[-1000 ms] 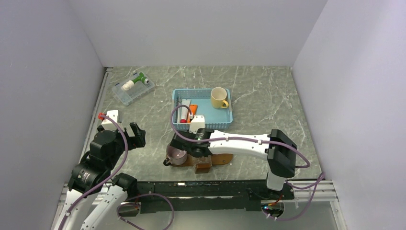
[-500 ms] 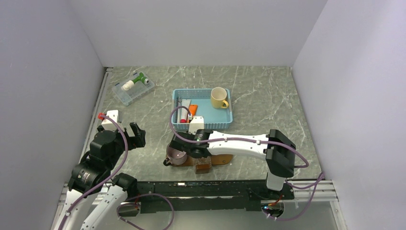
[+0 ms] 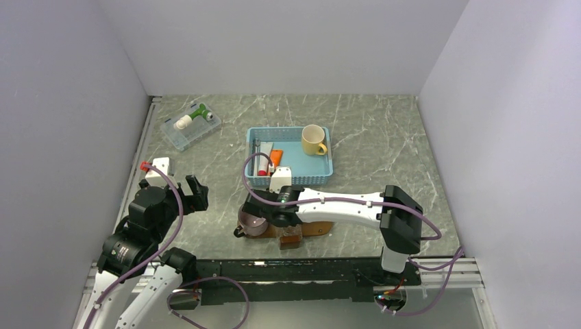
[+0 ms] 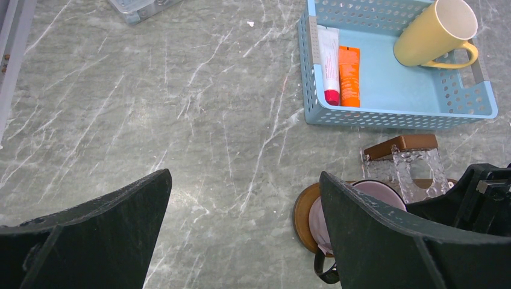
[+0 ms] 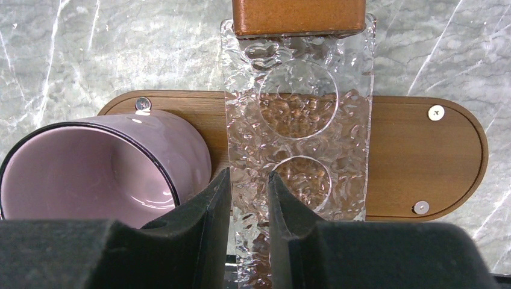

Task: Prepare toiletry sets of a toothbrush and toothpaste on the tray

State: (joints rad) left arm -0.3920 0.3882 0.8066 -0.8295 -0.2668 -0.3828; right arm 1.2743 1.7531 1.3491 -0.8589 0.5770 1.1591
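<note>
Two round holes (image 5: 297, 99) pierce the dimpled clear holder (image 5: 241, 138) across the wooden tray (image 5: 422, 150).

Right hand (image 3: 283, 219): we are seeing it holding still, low over the tray (image 3: 322, 228).
White wrist camera (image 3: 279, 179): we are watching it staying put by the blue basket (image 3: 322, 177).
Right forearm (image 3: 342, 204): keeping still with it.

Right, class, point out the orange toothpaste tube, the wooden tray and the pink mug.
toothpaste (image 4: 349, 75), left wrist view, tube's middle
tray (image 5: 416, 150), right wrist view, bare wood near right end
pink mug (image 5: 90, 171), right wrist view, inside wall
</note>
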